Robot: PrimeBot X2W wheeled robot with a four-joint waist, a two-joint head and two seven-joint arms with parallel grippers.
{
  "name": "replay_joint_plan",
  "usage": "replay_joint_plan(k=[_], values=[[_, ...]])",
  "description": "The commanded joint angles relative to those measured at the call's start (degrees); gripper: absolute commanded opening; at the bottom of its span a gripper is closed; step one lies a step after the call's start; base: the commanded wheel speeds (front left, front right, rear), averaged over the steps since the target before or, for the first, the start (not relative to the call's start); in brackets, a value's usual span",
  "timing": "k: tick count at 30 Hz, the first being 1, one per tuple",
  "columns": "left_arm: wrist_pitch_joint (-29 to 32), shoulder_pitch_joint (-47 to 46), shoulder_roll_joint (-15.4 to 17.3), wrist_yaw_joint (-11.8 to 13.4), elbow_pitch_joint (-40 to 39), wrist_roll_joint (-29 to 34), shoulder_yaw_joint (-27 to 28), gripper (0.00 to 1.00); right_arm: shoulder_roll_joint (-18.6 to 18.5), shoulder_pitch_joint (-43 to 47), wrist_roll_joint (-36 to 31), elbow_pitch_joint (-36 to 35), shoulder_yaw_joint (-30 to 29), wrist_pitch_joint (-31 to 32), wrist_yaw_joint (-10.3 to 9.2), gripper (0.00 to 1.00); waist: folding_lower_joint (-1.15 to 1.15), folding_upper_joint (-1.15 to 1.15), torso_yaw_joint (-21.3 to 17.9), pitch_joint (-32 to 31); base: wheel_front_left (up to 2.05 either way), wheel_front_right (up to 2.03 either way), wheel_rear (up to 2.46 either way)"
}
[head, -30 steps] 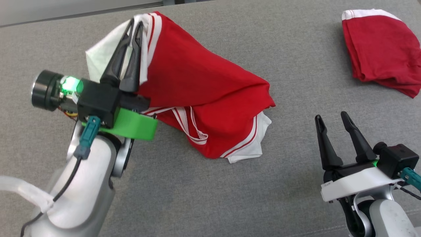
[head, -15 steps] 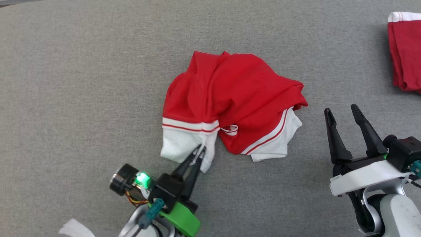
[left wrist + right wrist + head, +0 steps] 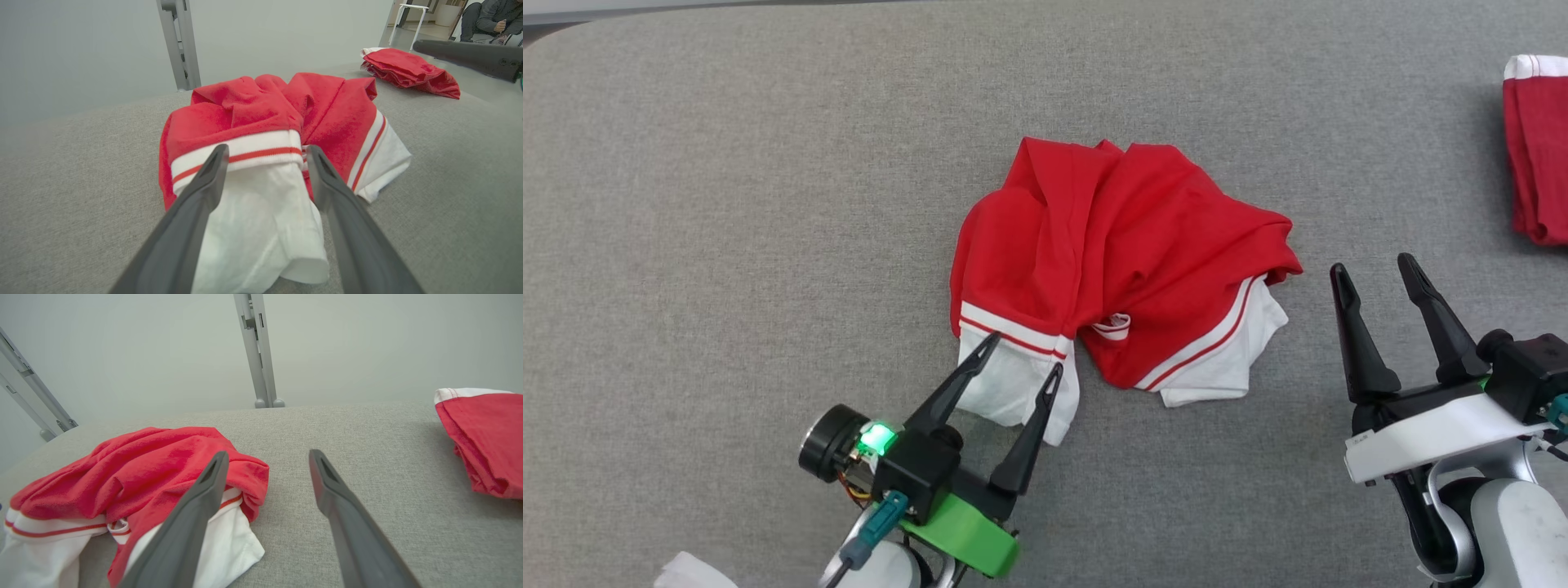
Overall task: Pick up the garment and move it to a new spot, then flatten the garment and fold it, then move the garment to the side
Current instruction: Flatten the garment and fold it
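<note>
Since half a sec ago, left pincer (image 3: 1027,351) is seen sprung wide, its grip on the white hem (image 3: 1021,392) let go. Crumpled red-and-white cotton garment (image 3: 1127,245) is left heaped mid grey fabric-covered counter (image 3: 727,204), hem lying between the fingers, unpinched. Right pincer (image 3: 1372,265) is held wide & empty, just beside the heap. Risk: hem may be snagged when left fingers are withdrawn; bunched layers may be dragged together during flattening.

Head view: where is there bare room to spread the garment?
Widest: the grey surface left of the crumpled garment, and beyond it. Narrower: between it and the folded red garment. Crowded: the near side, where the left gripper straddles the white hem and the right gripper stands.
</note>
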Motion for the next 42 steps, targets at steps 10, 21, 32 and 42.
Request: replay_joint_plan(k=[10,21,32,42], values=[[-0.94,-0.21,-0.43,6.09,-3.84,-1.86,13.19,1.0,-0.2,1.24,-0.96,-0.94,-0.6,0.46,-0.09,1.0,0.0,0.0,-1.5,-3.45,0.0,0.0,0.0],[-0.96,4.76,3.02,7.28,-0.21,-4.1,22.56,1.0,-0.03,3.33,-1.4,-0.6,-0.58,0.92,-0.09,1.0,0.0,0.0,-3.17,-6.72,0.0,0.0,0.0],[-0.96,5.52,2.5,6.18,1.17,-4.38,21.82,1.0,-0.03,3.96,-1.25,-1.04,-0.61,1.32,-0.09,1.0,0.0,0.0,-2.98,-7.12,0.0,0.0,0.0],[-0.97,1.96,0.92,5.59,0.13,-3.04,21.59,1.0,-2.86,0.02,0.07,0.22,-0.15,1.96,-0.09,1.0,0.0,0.0,-0.63,-3.46,0.0,0.0,0.0]])
